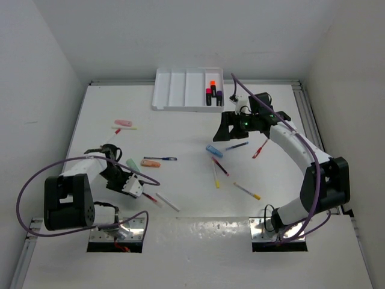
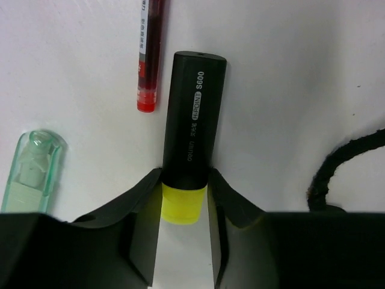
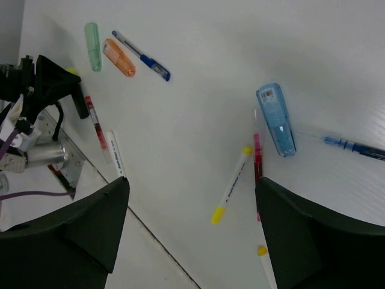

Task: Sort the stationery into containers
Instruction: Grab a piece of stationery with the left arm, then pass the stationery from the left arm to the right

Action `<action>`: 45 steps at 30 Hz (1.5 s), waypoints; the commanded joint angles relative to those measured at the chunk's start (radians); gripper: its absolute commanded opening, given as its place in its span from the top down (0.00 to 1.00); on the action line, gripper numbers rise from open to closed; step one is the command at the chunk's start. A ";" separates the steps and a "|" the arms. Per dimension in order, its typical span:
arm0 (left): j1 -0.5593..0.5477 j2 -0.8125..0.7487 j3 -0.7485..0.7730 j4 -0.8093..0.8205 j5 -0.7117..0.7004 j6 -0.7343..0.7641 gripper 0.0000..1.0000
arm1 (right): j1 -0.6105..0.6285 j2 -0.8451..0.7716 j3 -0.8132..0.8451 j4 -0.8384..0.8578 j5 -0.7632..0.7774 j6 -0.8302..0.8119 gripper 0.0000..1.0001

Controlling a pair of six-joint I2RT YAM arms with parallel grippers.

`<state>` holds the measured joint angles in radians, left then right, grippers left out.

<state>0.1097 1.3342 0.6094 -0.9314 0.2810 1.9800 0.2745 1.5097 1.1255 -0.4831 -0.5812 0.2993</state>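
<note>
Pinching the yellow-black highlighter (image 2: pixel 191 120) at its yellow end with the left fingers (image 2: pixel 141 229), narrow, on the near-left counter (image 1: pixel 180 129) beside a red pen (image 2: pixel 149 54), likely for carrying to the far tray (image 1: pixel 171 87). Holding nothing in the right fingers (image 3: pixel 78 229), spread wide above the blue highlighter (image 3: pixel 277 120), perhaps next.

Left wrist view: black-barrelled yellow highlighter (image 2: pixel 192 120), white print reads "H-POINT S600". Red pen (image 2: pixel 149 54) label too small to read.
</note>
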 commanded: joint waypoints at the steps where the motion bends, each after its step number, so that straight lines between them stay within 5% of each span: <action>1: -0.007 -0.012 -0.071 0.016 -0.031 0.226 0.66 | 0.002 -0.002 0.007 0.029 -0.078 0.017 0.18; 11: 0.050 -0.161 0.160 -0.130 0.098 0.126 0.89 | 0.040 -0.037 0.040 0.083 -0.181 0.138 0.43; 19: -0.011 -0.118 0.579 -0.198 0.426 -0.243 0.93 | 0.066 0.073 0.337 0.178 -0.281 0.412 0.50; 23: -0.099 -0.170 0.632 -0.009 0.487 -0.569 0.94 | 0.106 0.113 0.381 0.338 -0.304 0.605 0.51; 32: -0.243 -0.158 0.716 0.155 0.497 -0.990 0.95 | 0.241 0.171 0.419 0.311 -0.180 0.616 0.60; 45: -0.378 -0.127 0.740 0.194 0.382 -1.089 0.95 | 0.321 0.192 0.467 0.262 -0.151 0.554 0.56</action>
<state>-0.2386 1.1999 1.3033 -0.7567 0.6724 0.9249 0.5800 1.7153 1.5410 -0.2153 -0.7570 0.8967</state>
